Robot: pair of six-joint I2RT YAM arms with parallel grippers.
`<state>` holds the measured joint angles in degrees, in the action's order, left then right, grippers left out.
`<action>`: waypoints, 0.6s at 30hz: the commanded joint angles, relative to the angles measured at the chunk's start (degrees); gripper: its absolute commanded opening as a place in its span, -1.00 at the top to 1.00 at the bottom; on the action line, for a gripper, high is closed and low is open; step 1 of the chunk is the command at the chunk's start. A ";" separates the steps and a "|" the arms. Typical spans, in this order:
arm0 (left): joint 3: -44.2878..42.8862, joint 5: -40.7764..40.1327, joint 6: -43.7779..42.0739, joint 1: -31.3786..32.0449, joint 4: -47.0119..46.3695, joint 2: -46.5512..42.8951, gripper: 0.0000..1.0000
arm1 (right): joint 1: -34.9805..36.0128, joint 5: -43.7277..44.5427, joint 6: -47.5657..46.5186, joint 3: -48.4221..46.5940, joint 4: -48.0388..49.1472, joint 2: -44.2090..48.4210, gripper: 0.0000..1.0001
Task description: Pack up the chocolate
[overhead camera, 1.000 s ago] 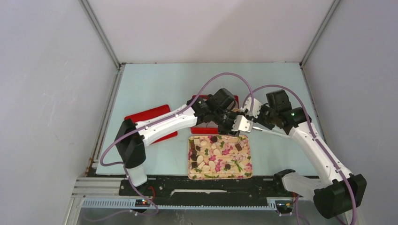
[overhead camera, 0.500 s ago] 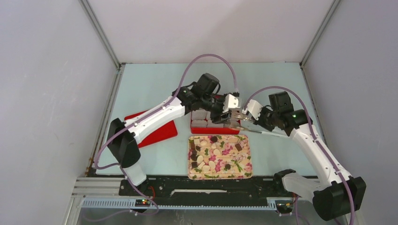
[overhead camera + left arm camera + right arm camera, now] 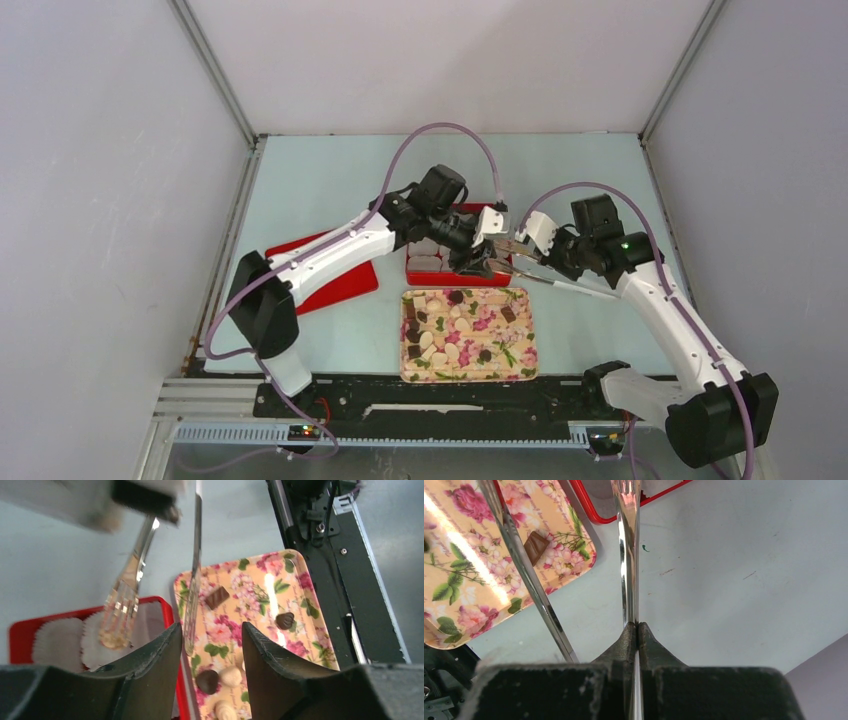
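Note:
Chocolate pieces, pale cream and dark brown, lie scattered on the floral tray (image 3: 520, 365). In the left wrist view a dark heart (image 3: 285, 620), a dark bar (image 3: 217, 596) and a pale round piece (image 3: 231, 676) show. My right gripper (image 3: 522, 257) is shut on metal tongs (image 3: 628, 555), which reach toward the red box (image 3: 430, 277). My left gripper (image 3: 478, 263) is open, with one tong arm (image 3: 192, 610) between its jaws above the tray's edge. The other tong arm (image 3: 121, 605) hangs over a paper cup with something pale and blurred at its tip.
The red box holds several white crinkled paper cups (image 3: 60, 640). A red lid (image 3: 330, 262) lies to the left of the box. The black base rail (image 3: 450, 395) runs just in front of the tray. Grey walls enclose the table.
My left wrist has swung back and to the left, and its gripper now sits at the box's front right corner. My right gripper with the tongs has stayed almost still.

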<state>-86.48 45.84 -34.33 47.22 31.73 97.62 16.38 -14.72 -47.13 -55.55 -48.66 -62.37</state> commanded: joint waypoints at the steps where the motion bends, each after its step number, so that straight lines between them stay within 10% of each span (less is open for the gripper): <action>1: 5.30 1.47 4.07 0.13 -4.05 -3.67 -0.08 | -0.21 -1.99 1.99 -2.40 2.48 0.09 1.00; 18: 11.33 3.34 13.36 0.33 -17.77 -3.49 0.40 | 0.31 -4.39 3.75 -3.68 1.25 -0.97 1.00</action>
<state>-76.86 46.39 -22.87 47.24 17.67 96.73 16.38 -17.47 -44.42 -56.55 -48.75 -63.16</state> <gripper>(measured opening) 0.357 0.010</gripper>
